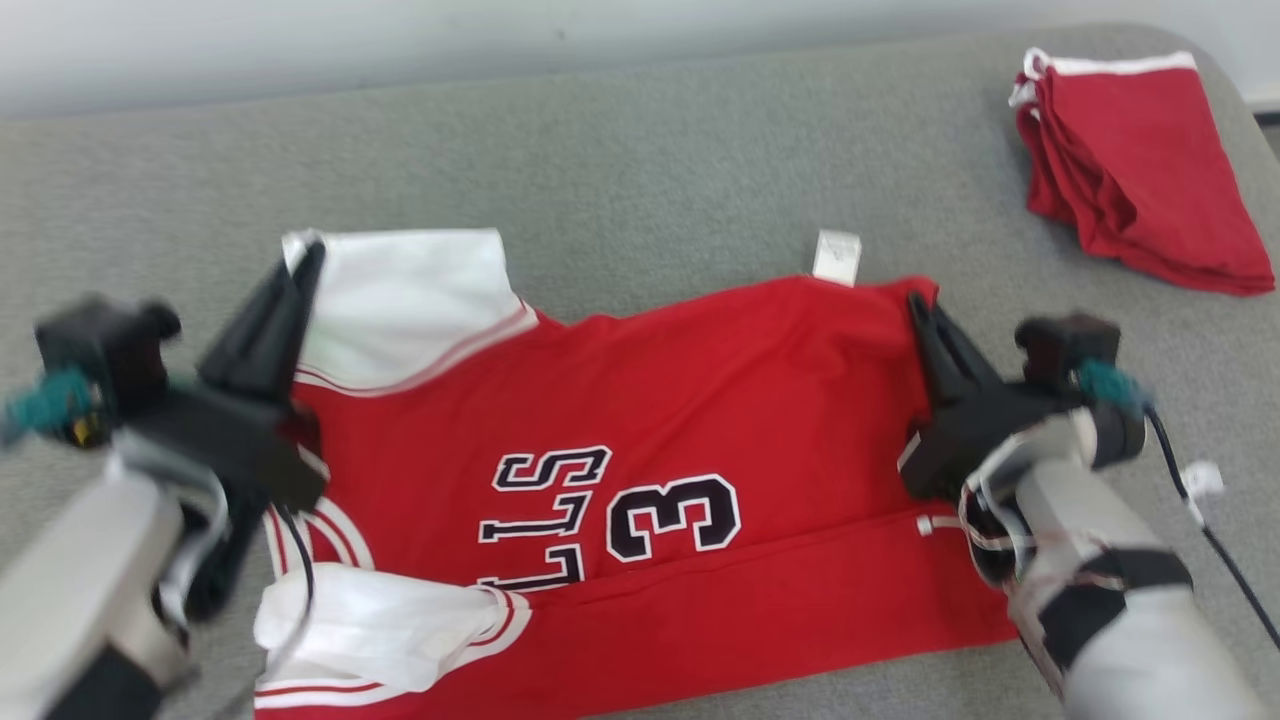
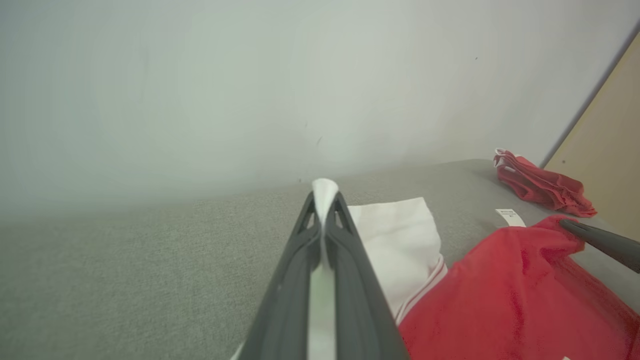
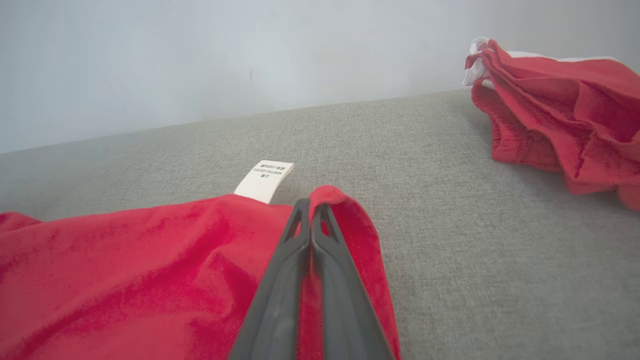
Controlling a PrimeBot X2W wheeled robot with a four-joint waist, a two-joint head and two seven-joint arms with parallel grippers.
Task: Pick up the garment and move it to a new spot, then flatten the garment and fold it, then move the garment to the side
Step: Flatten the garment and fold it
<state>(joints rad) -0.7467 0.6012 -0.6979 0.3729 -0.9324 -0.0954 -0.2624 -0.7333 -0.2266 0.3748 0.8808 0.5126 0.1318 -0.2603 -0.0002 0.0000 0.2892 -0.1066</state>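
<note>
At jersey (image 1: 700, 400) far edge, arms spread: left gripper (image 1: 308, 255) clamps sleeve (image 1: 410, 295), right gripper (image 1: 916, 303) clamps corner.

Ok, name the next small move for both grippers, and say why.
Probably lift both together and draw the far edge toward the robot: the left gripper is shut on the white sleeve, the right gripper on a red corner of the spread-out jersey.

Red-and-white jersey (image 1: 700, 400), grey surface (image 1: 640, 180)

My long dark fingers (image 3: 280, 300) look matt plastic, the red and white jersey (image 1: 720, 400) soft cloth, the grey surface (image 1: 650, 170) coarse weave.
</note>
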